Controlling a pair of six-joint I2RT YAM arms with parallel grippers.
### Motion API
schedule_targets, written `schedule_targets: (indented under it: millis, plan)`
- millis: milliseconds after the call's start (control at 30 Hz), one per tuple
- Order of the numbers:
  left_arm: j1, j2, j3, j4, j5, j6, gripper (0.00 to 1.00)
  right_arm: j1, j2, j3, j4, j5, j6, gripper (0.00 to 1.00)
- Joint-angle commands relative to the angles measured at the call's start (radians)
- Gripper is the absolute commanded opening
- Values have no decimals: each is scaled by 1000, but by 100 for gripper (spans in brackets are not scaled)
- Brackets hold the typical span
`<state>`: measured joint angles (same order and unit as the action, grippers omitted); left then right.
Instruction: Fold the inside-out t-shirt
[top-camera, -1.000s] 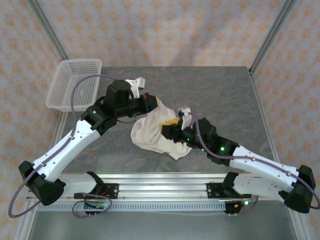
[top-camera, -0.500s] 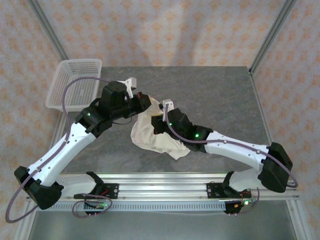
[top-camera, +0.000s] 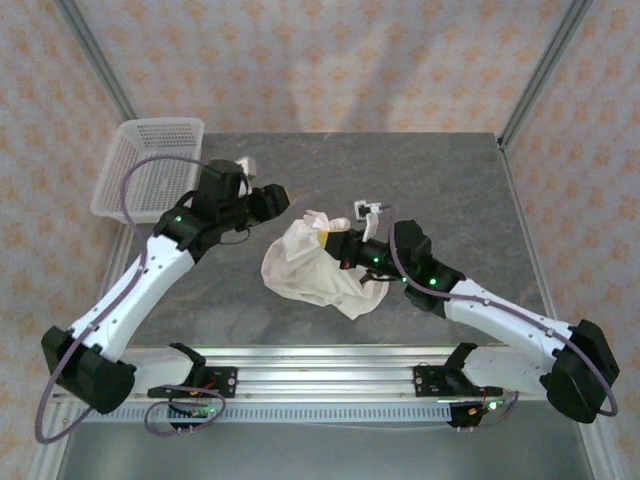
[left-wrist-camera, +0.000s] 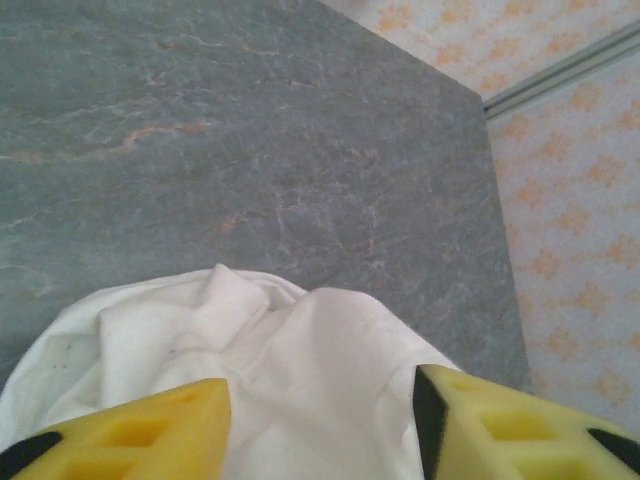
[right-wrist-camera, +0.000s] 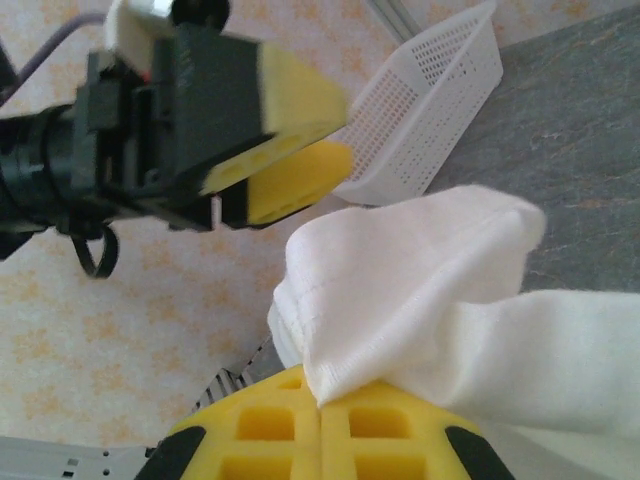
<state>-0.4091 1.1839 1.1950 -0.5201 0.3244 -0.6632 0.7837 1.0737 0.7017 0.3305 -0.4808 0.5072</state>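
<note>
While the inside-out t-shirt (top-camera: 300, 270) lies as a crumpled heap near the middle of the grey bench (top-camera: 450, 190) in the overhead view, the right fingers (top-camera: 337, 238) sit at its far-right edge. The left fingers (top-camera: 272, 198) hang just beyond its far-left side, well apart from the white mesh basket (top-camera: 150, 165). With only one hold on it, a pull would likely drag the whole bundle rather than spread it.

In the left wrist view the yellow fingers (left-wrist-camera: 130, 435) stand apart with nothing between them, and the cloth is bunched below. Closing here risks pinching several layers at once, so the shirt would not open out.

In the right wrist view the fingers (right-wrist-camera: 290, 425) are clenched on a stitched fold of the shirt. The bite looks shallow and could slip under tension. The other arm's fingers face them nearby, so a careless advance could make the two collide.
</note>
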Motion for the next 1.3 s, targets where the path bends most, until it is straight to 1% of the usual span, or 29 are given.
schedule_targets:
  millis: [0,67,100,133,167,200,267,367,433,467,500,533,567,600,633,700,733,800,867,933,1000,1067,1167,1233,1267]
  plan:
    - [4,-150,-51,55,76,113,56,-28,-31,-7,70,-39,47,0]
    - [0,-189,-87,72,242,189,56,-40,-28,-6,67,-41,51,0]
    - [-6,-194,-102,63,316,235,58,-44,-26,-4,67,-42,52,0]
    - [-18,-192,-111,38,345,277,60,-44,-22,-4,67,-47,52,0]
    - [-30,-187,-115,13,332,299,61,-44,-17,-1,68,-54,50,0]
    - [-41,-177,-121,-8,296,313,62,-44,-12,5,71,-61,51,0]
    - [-56,-151,-137,-2,249,325,66,-44,2,15,79,-77,60,0]
    - [-88,-90,-139,70,290,339,72,-45,19,29,91,-101,75,0]
    - [-132,-41,-120,106,282,358,72,-44,26,33,97,-116,82,0]
    - [-147,-21,-111,114,265,362,71,-44,28,33,97,-121,82,0]
    - [-155,-7,-106,125,245,355,62,-44,27,29,96,-124,82,0]
    - [-153,-1,-106,148,243,329,39,-46,22,22,96,-119,82,0]
    - [-149,-10,-113,176,254,297,11,-46,13,10,96,-104,82,0]
    - [-138,-30,-128,233,291,246,0,-52,-1,-11,96,-83,86,0]
    - [-122,-54,-153,305,336,188,0,-64,-12,-35,98,-64,99,0]
    - [-85,-102,-193,471,437,26,0,-119,-28,-111,136,-57,150,0]
    - [-74,-113,-193,499,465,-17,0,-139,-28,-145,165,-65,166,0]
    - [-68,-126,-171,479,494,-45,0,-156,-21,-191,159,-74,151,0]
    - [-68,-136,-162,469,515,-47,0,-156,-4,-217,137,-82,132,0]
    - [-68,-144,-163,453,518,-34,0,-156,2,-244,161,-96,138,0]
    - [-67,-148,-169,435,516,-9,0,-156,-13,-252,155,-105,142,10]
    - [-69,-149,-180,422,518,19,0,-156,-57,-243,120,-100,134,25]
    - [-69,-146,-195,408,515,44,0,-146,-170,-219,20,-49,83,35]
    - [-70,-140,-199,402,513,50,0,-103,-242,-177,-102,14,-19,42]
    - [-71,-136,-199,403,516,48,0,-69,-270,-150,-166,71,-77,45]
